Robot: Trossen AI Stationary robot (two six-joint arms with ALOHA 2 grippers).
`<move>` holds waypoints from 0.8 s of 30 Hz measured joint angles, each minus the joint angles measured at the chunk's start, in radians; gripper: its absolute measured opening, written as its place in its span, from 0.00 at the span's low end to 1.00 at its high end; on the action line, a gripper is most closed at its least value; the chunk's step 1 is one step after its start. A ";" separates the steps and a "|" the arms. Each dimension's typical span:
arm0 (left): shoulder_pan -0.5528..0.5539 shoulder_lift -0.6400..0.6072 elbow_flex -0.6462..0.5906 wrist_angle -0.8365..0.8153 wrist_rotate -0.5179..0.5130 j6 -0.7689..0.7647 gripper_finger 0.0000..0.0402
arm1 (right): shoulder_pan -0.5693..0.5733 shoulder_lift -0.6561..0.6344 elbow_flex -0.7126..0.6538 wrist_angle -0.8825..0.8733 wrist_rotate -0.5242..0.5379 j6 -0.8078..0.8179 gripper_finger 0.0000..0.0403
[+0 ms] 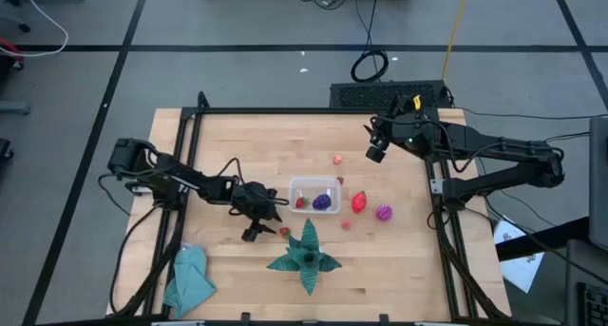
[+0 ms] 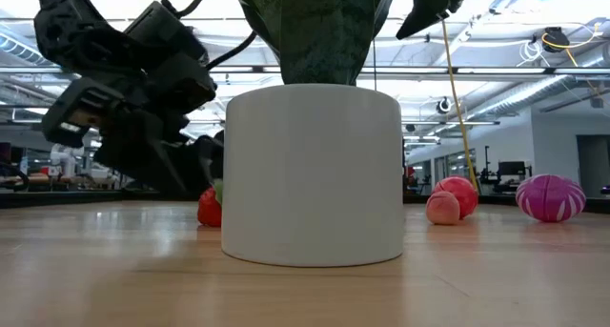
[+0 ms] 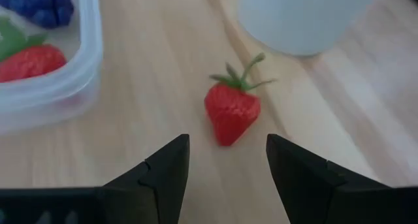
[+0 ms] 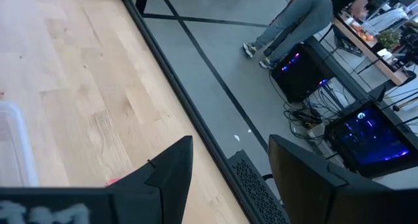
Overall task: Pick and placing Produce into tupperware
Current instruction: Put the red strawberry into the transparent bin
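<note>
Robotics lab, taped grey floor (image 1: 237,74), glowing computer towers (image 4: 369,142), ceiling pipes (image 2: 534,84)

Tupperware (image 1: 314,194): we find it near the table's (image 1: 237,136) middle, with a strawberry (image 3: 31,61) and grapes (image 1: 323,201) inside.
Loose strawberry (image 3: 232,110): it lies on the wood just outside the tupperware's left front corner, between that and the leafy plant (image 1: 306,254).
Left gripper (image 1: 269,219): we see it beside the tupperware's left side, its spread fingers flanking the loose strawberry without touching.
Fruits to the right: a large fruit (image 1: 358,202), then a spiky ball (image 1: 384,212) farther right; a small piece (image 1: 347,224) lies before them.
Behind the tupperware: one small fruit (image 1: 337,159).
Right gripper (image 1: 375,153): it hangs over the table's back right part.
Cloth (image 1: 189,277): front left corner.
</note>
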 joint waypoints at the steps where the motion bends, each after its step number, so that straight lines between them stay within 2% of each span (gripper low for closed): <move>1: 0.000 0.012 0.001 0.025 0.003 0.000 0.52 | 0.000 0.000 0.000 0.000 0.000 0.000 0.48; 15: 0.000 0.128 0.003 0.175 0.028 -0.009 0.52 | 0.000 0.000 0.000 0.003 0.000 0.003 0.48; 24: 0.000 0.131 0.003 0.205 0.027 -0.010 0.52 | 0.000 0.000 0.000 0.003 0.000 0.003 0.48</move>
